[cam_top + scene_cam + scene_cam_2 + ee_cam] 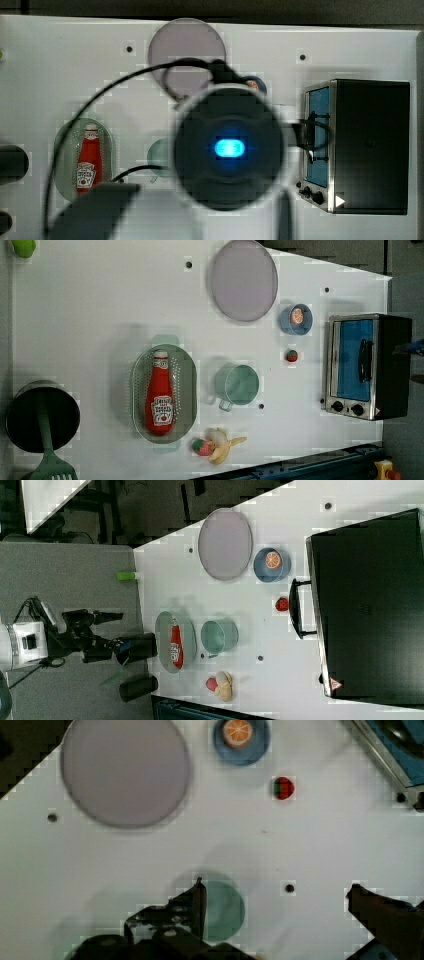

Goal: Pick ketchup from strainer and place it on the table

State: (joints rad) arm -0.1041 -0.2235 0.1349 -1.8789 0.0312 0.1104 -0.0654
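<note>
Top view: the arm's round housing blocks the middle; the ketchup (pixel 89 160) lies in the strainer (pixel 62 150) at the top view's left, cap pointing away from the near edge, and the oven (pixel 367 145) sits at the top view's right.
Left view: ketchup (pixel 160 395) flat on its side, running the length of the strainer (pixel 187 385), label up; the cup (pixel 239 385) stands just beside on the table (pixel 90 315), with the plate (pixel 243 280) farther off.
Right view: the gripper (pixel 122 640) hangs off the table edge, well apart from the ketchup (pixel 175 647).
Wrist view: fingers (pixel 196 902) spread wide with nothing between them, above the cup (pixel 225 910).
Handling, my guess: a light plastic bottle, smooth and a bit squashy, likely to roll or slip.
Where to grip, my guess: across the red body between cap and label, squeezing gently.
</note>
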